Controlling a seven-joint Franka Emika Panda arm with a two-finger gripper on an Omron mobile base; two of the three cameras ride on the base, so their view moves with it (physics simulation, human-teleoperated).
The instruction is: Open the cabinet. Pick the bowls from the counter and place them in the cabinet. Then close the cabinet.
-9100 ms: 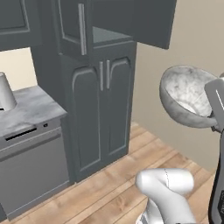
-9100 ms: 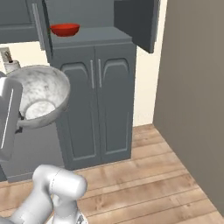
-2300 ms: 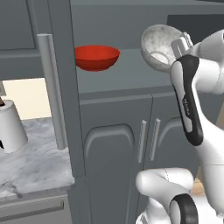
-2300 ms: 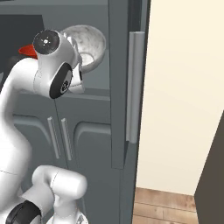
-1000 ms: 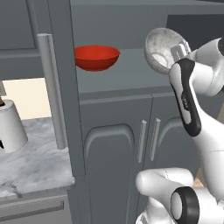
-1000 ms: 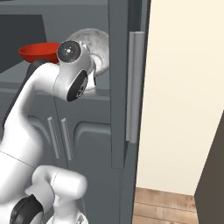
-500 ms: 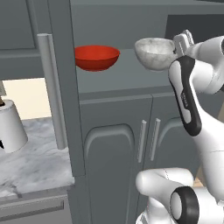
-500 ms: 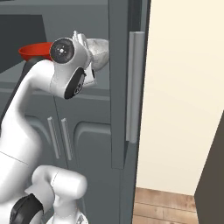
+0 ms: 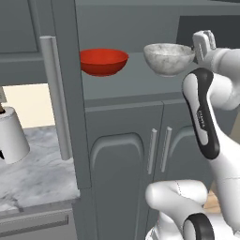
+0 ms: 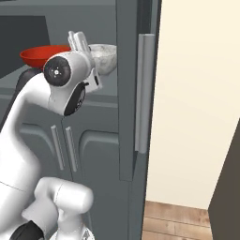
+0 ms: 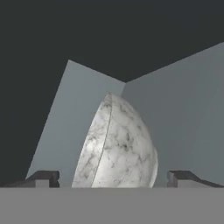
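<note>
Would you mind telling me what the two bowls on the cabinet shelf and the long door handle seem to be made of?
Red bowl: probably glazed ceramic or plastic, going by its even glossy colour.
Marbled bowl: stone or stone-look ceramic, white with grey veining and a soft sheen.
Bar handle: looks like brushed metal, plain light grey and matt, though that is uncertain in a render.

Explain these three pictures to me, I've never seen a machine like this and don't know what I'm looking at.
It is a computer-drawn kitchen with a white robot arm on a rolling base. Two pictures come from cameras on the base, behind the arm to its left and right. The third looks along the arm's tool, between its two dark fingertips. The tall grey cabinet stands open, with a red bowl and a marbled bowl on its shelf. The tool is open with the marbled bowl between its fingertips, apparently not gripped. To the left, a white tapered object stands on the marble counter.
</note>
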